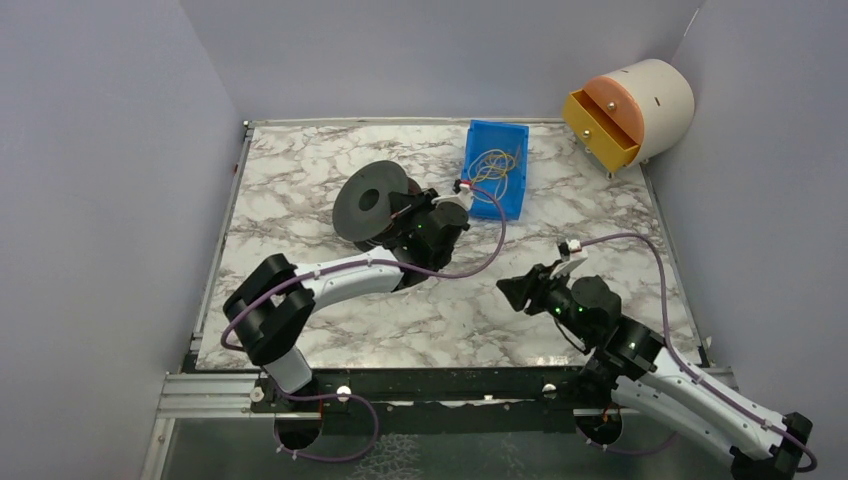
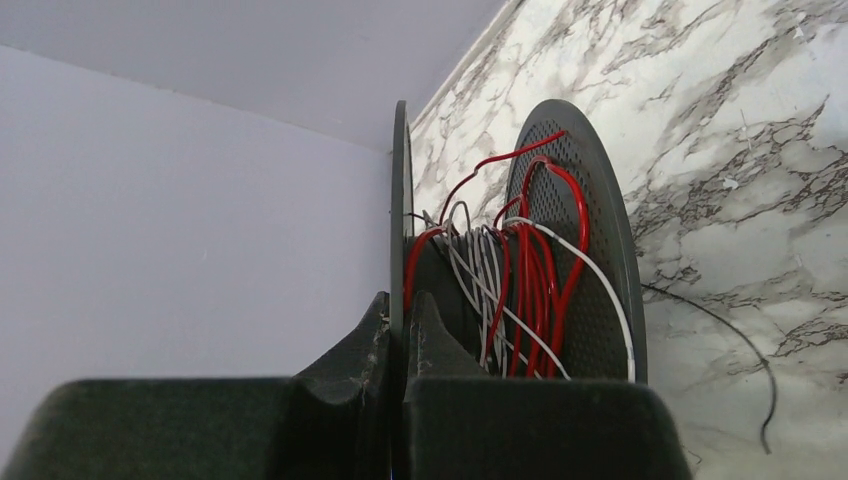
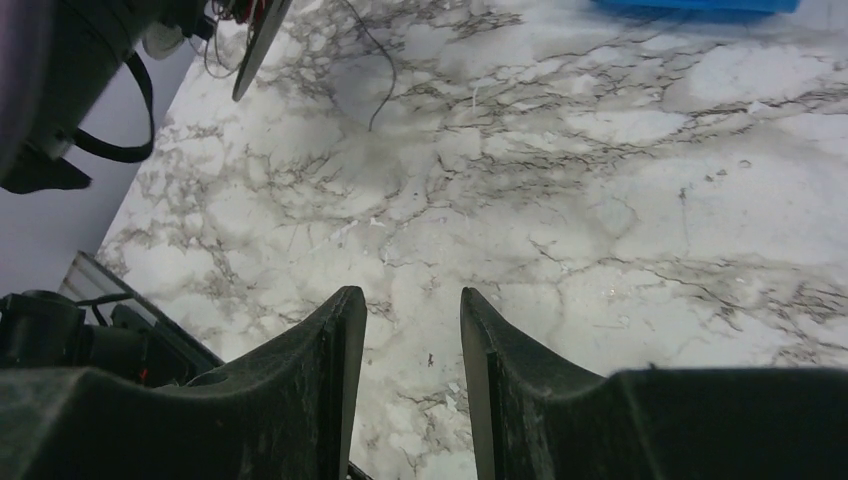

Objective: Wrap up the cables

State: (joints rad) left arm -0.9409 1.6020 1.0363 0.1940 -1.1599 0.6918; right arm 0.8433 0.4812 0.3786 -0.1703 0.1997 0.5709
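Left gripper clamped on spool rim, lower centre of frame. Red, white cables looped round core. Right gripper fingers parted above table.

Left end effector at black spool

Seen from above, the spool shows only its dark flange, which covers the cables wound behind it. The left tool blocks the spool's lower half in its own wrist view. The blue bin is cropped by the right wrist view's top edge
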